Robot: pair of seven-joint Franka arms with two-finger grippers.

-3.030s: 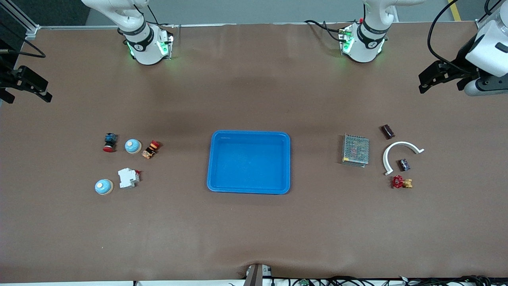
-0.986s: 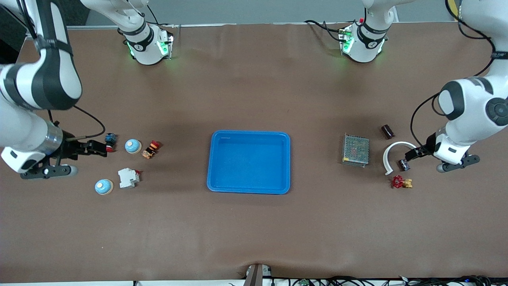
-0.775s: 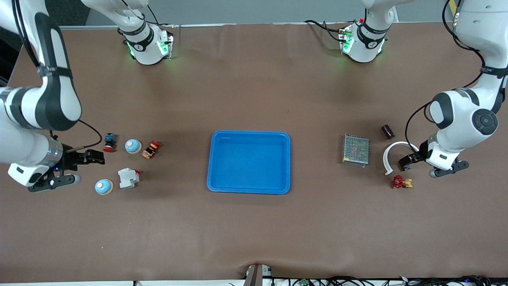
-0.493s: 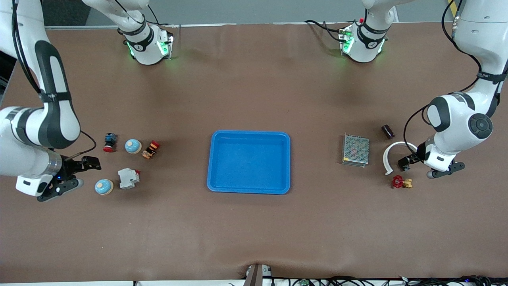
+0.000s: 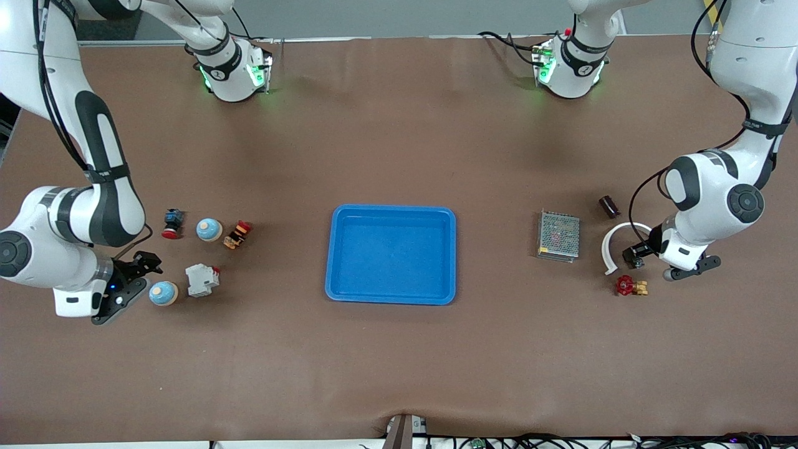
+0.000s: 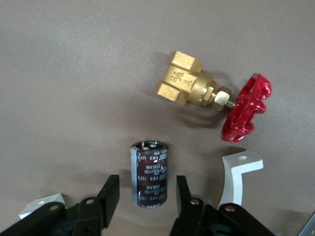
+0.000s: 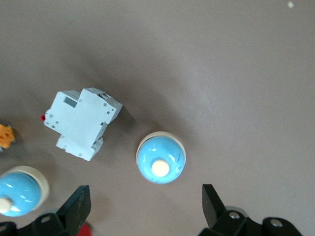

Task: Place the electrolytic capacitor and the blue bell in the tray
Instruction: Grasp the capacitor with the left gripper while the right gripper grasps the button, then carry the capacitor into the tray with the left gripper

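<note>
The blue tray lies empty at the table's middle. A dark electrolytic capacitor lies on its side inside a white arc. My left gripper is open over it and mostly hides it in the front view. In the left wrist view the gripper has a finger on each side of the capacitor's end, with gaps. Two blue bells stand toward the right arm's end. My right gripper is open beside the nearer bell. In the right wrist view that bell lies just ahead of the open gripper.
A second dark capacitor, a grey mesh box and a brass valve with a red handle lie near the left gripper. A white breaker, the farther bell, a red button and an orange part lie near the right gripper.
Both arms have swung in from the table's ends and come down. The left gripper settled over the capacitor. The right gripper moved toward the nearer bell.
</note>
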